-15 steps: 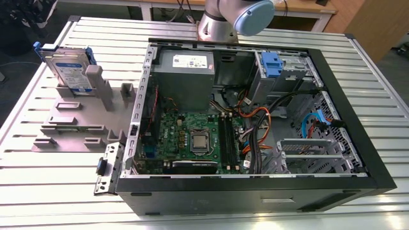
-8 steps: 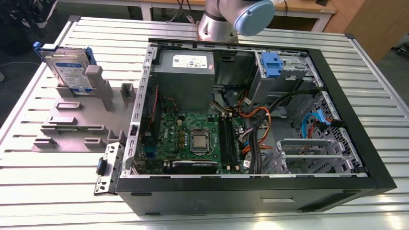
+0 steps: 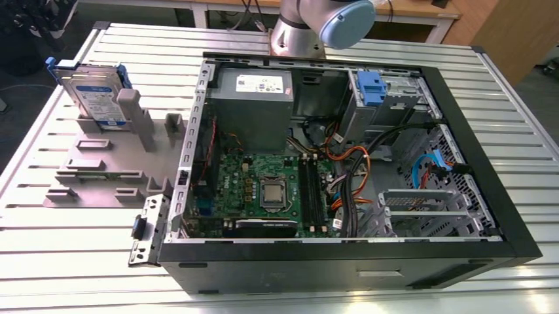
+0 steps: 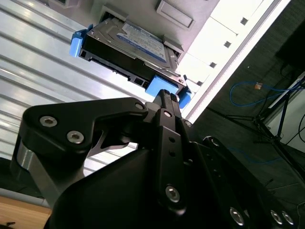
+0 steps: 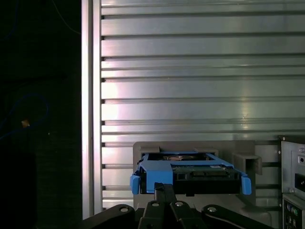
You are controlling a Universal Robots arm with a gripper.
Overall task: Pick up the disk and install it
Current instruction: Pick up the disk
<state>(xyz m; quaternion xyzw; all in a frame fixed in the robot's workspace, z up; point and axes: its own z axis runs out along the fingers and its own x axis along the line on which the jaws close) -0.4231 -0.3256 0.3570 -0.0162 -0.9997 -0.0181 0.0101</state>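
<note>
The ribbed bench (image 3: 524, 118) carries an open computer case (image 3: 349, 261). Beside the case, the disk (image 3: 94, 91) stands on edge in a grey holder (image 3: 105, 170). It looks rigid, weighty and shock-sensitive, so its blue frame (image 5: 152, 174) seems the safest hold. The gripper (image 5: 164, 186) hangs apart from the disk, pressed together and empty.

A ribbed metal table (image 3: 515, 98) stands before a wooden desk (image 3: 409, 10), over dark floor (image 4: 238, 136).

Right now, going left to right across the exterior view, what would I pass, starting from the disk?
disk → grey metal box with the white sticker → grey cage with the blue tab → black case wall
</note>
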